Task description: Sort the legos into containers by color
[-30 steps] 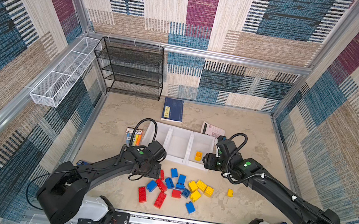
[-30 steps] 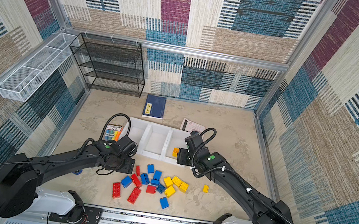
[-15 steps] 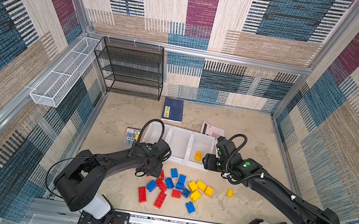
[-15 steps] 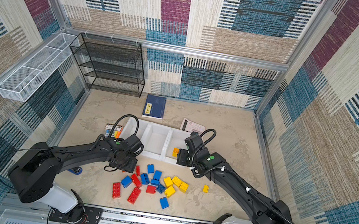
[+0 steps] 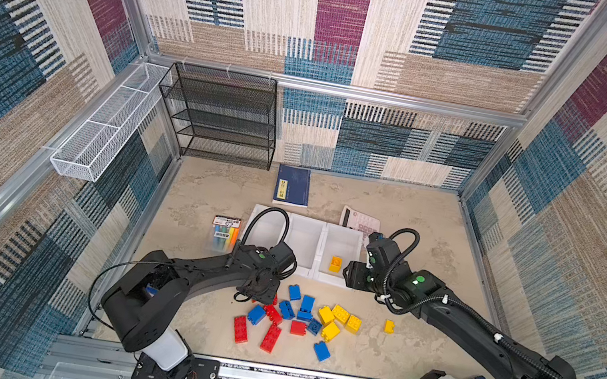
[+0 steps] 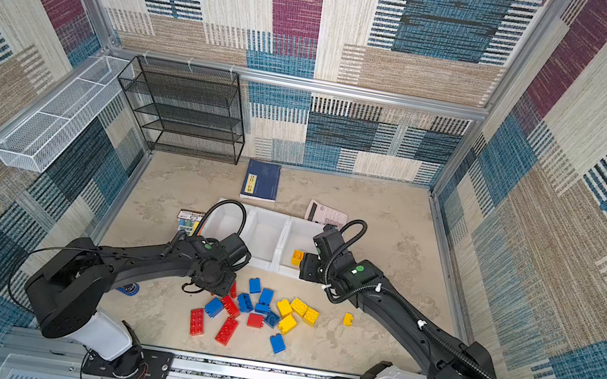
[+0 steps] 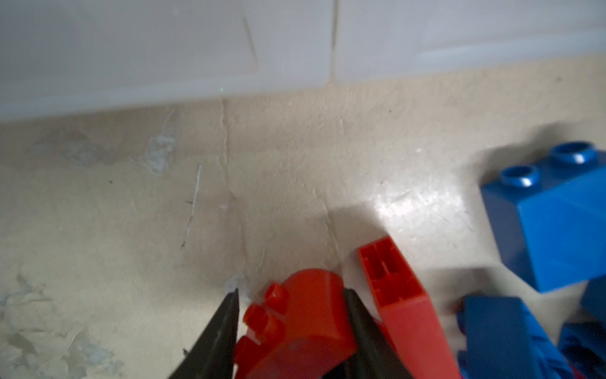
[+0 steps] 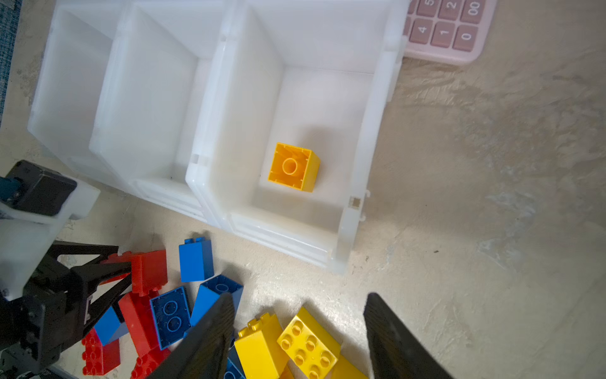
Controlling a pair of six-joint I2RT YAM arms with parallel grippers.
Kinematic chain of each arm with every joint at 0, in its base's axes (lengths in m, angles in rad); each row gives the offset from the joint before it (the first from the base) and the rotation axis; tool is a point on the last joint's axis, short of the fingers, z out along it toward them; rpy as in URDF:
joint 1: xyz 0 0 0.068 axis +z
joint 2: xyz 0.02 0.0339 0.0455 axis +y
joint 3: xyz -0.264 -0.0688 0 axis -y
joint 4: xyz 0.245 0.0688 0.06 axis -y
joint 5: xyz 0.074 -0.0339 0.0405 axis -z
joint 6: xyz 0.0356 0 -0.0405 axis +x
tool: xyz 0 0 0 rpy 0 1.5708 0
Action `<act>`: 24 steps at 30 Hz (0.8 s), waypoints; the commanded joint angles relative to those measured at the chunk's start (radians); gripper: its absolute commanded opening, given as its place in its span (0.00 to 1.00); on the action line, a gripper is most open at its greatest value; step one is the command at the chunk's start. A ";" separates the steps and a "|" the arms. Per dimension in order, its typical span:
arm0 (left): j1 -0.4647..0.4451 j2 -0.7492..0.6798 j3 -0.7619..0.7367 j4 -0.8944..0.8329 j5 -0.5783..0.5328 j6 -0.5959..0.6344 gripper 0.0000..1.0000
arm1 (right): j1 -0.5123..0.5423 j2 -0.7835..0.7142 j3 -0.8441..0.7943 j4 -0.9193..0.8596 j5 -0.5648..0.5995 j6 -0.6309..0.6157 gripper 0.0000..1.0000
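Red, blue and yellow legos [image 5: 298, 316] [image 6: 263, 310] lie in a loose pile in front of the three joined white containers [image 5: 322, 240] [image 6: 285, 238] [image 8: 210, 131]. One yellow lego [image 5: 335, 264] [image 8: 293, 166] lies in the right container; the other two look empty. My left gripper [image 5: 261, 297] [image 7: 291, 292] is down at the pile's left edge, closing on a red lego [image 7: 301, 321]. My right gripper [image 5: 351, 279] [image 8: 299, 297] hangs open by the right container's near edge, with yellow legos [image 8: 308, 344] lying on the floor below its fingers. A single yellow lego [image 5: 389, 326] lies apart on the right.
A marker pack [image 5: 225, 231] lies left of the containers. Behind them are a pink calculator [image 5: 361, 221] and a blue book [image 5: 292, 185]. A black mesh rack [image 5: 221, 117] stands at the back left, and a white wire basket [image 5: 100, 138] hangs on the left wall.
My left gripper has swung right to the pile's edge and is closing on the red lego. The right arm has not moved.
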 commanded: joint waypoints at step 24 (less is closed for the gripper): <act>0.006 -0.114 -0.002 -0.017 -0.066 -0.092 0.27 | 0.001 -0.065 -0.018 -0.001 0.010 0.031 0.67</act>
